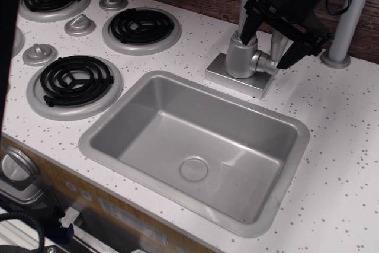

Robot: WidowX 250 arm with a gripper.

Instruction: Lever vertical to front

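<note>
While the white speckled desk (349,164) and the big grey sink (195,146) take up most of the shot, the action's just behind the sink's back rim, at the faucet body (241,57). The black hand (267,44) sits spread wide around it, holding nothing, one finger on each side of the upright lever (278,44), so I'd guess it's lining up for the grasp. Next it needs to close and pull toward the sink; open room there, spout pipe close behind.
</note>
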